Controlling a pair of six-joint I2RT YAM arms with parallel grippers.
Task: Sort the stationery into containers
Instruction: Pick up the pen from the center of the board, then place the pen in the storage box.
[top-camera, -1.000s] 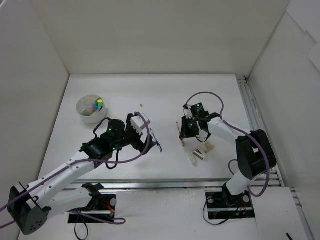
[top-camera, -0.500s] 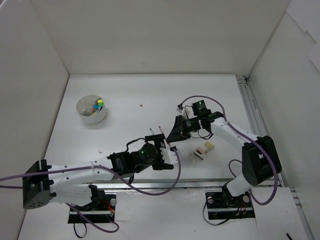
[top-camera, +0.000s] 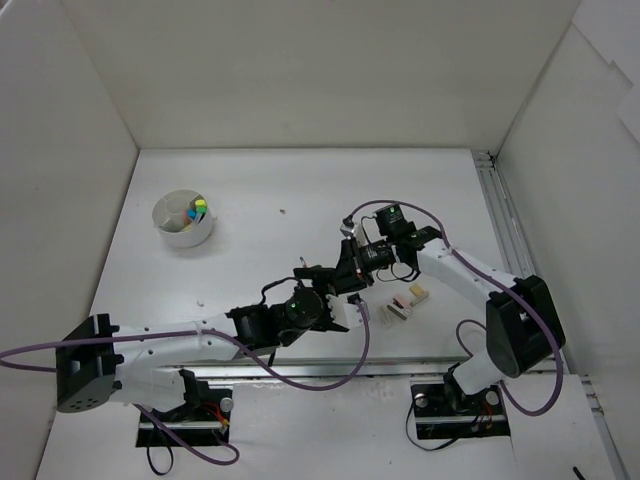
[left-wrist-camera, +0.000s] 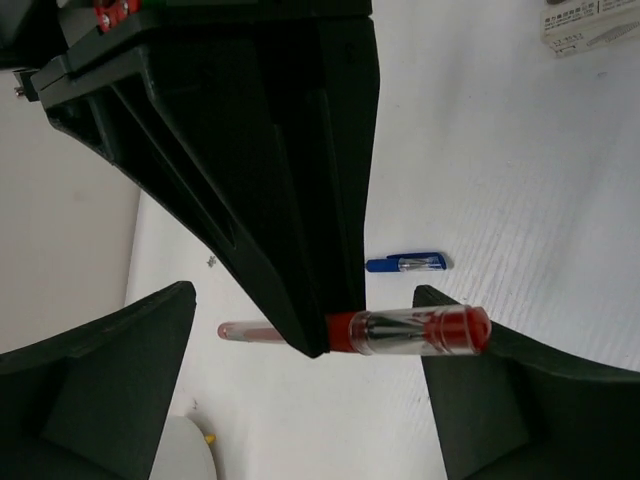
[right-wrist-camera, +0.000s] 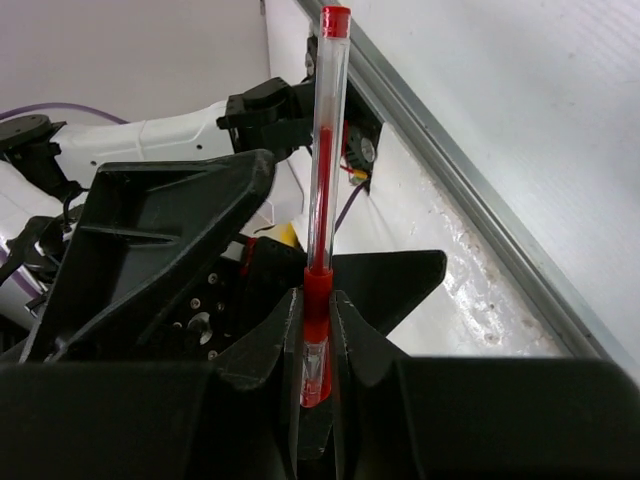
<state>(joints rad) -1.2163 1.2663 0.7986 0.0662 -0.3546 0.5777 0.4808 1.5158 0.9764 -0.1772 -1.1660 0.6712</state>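
On my feed I see a flat white desk (top-camera: 250, 180) boxed in by plain white wall panels (top-camera: 320, 70) on three sides. A silver metal rail (top-camera: 508, 225) runs along its right edge. A tiny dark speck (top-camera: 283, 211) lies mid-desk, and a tiny pale speck (top-camera: 200, 300) lies nearer the left.

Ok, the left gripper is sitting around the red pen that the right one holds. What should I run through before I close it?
1. Hold: the right gripper is shut on the red pen: ok.
2. Jaws: the left gripper is open, with one finger on each side of the pen: ok.
3. Room to pinch: a red end of the pen sticks out past the right gripper: ok.
4. Contact: the left fingers are clear of the pen: cannot tell, that end sits very near one finger.
5. Clutter: the blue pen lies on the table, apart from both grippers: ok.
6. Drop-off: the tub has a free compartment: cannot tell.
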